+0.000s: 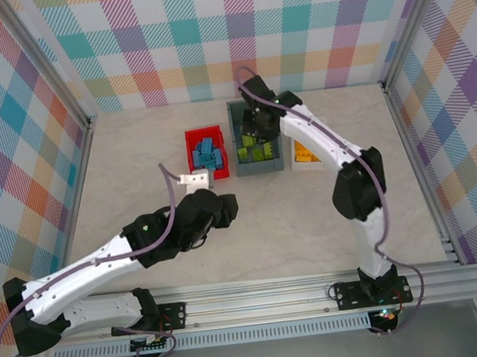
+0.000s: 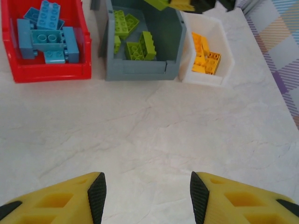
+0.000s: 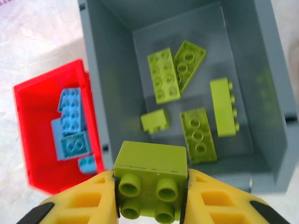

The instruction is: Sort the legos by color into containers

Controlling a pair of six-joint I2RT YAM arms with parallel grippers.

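Left, red bin (image 2: 46, 73) with blue bricks (image 2: 46, 32); middle, grey bin (image 2: 140, 72) with lime-green bricks (image 2: 140, 49); right, white tray (image 2: 205, 78) with orange-yellow bricks (image 2: 205, 58). One more lime-green brick (image 3: 150, 161) between the right gripper's (image 3: 150, 186) yellow fingers (image 3: 74, 205). Table (image 2: 149, 130) pale cream, faintly grey-veined; walls (image 1: 207, 37) pastel plaid in teal, pink, orange, purple.

Top external: overhead, from behind, whole scene.
Left wrist: low, facing grey bin (image 2: 140, 70) from well back.
Right wrist: close above it.
Shared: grey bin, red bin (image 3: 28, 140).

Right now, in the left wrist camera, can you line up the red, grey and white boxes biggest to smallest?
1. red bin and grey bin: about alike, both cut off by the frame, so unranked.
2. white tray: smallest.
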